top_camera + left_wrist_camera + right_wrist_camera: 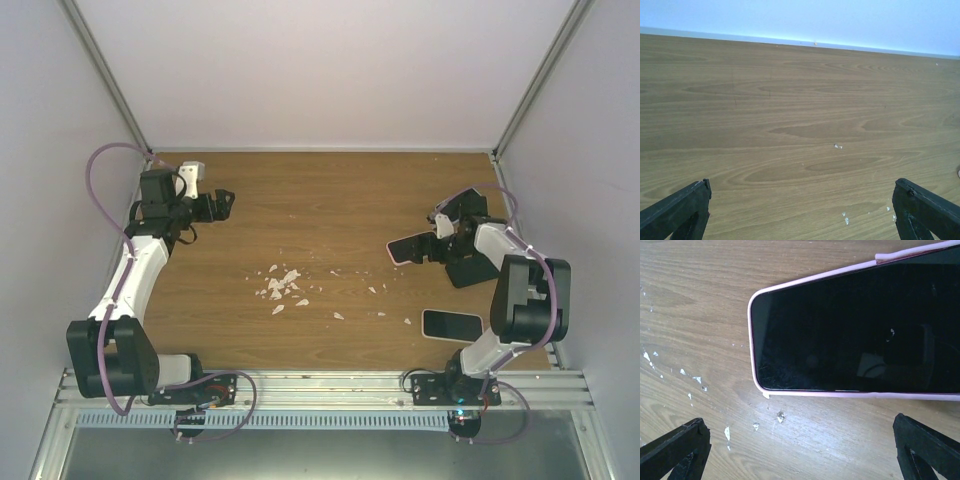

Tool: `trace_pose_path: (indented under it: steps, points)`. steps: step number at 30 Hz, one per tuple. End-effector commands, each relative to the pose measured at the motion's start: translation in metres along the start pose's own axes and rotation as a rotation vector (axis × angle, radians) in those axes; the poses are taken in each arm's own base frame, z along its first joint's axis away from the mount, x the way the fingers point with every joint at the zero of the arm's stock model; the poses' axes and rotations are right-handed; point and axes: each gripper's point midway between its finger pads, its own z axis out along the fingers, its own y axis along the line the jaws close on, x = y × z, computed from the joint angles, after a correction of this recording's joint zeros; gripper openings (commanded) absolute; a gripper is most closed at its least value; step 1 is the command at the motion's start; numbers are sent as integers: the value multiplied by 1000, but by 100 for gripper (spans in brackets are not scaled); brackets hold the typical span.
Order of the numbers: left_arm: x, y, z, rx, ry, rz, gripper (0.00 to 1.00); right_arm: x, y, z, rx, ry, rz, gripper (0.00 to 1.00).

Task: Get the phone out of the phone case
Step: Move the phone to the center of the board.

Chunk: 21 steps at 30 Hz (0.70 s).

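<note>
- Left jaws gape wide, empty, over the wooden table.
- Right jaws are equally wide and empty, near the screen-up phone in its pink case.

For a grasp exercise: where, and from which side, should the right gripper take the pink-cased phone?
Likely across the long edges, from above: the pink-cased phone lies flat, screen up, exposing only its sides, and its short width looks to fit the open right gripper.

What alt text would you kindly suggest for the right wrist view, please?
A black-screened phone in a pale pink case lies on the wood-grain table, which is strewn with white flakes. The open right gripper hovers just short of it.
</note>
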Motion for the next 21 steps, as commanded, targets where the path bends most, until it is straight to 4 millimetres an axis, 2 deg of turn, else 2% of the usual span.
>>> trace_pose_path:
  steps: [1,13,18,21]
  points:
    - [-14,2,-9,-19,-76,21,99,-1,-9,6,29,-2,26,100]
    - [-12,7,-11,-25,-84,11,99,-17,-33,25,77,45,58,100]
    - [-13,8,-6,-15,-73,-5,99,-40,-42,36,88,15,32,100]
    - [-13,10,-2,-16,-60,-11,99,-57,-40,45,81,7,-11,100]
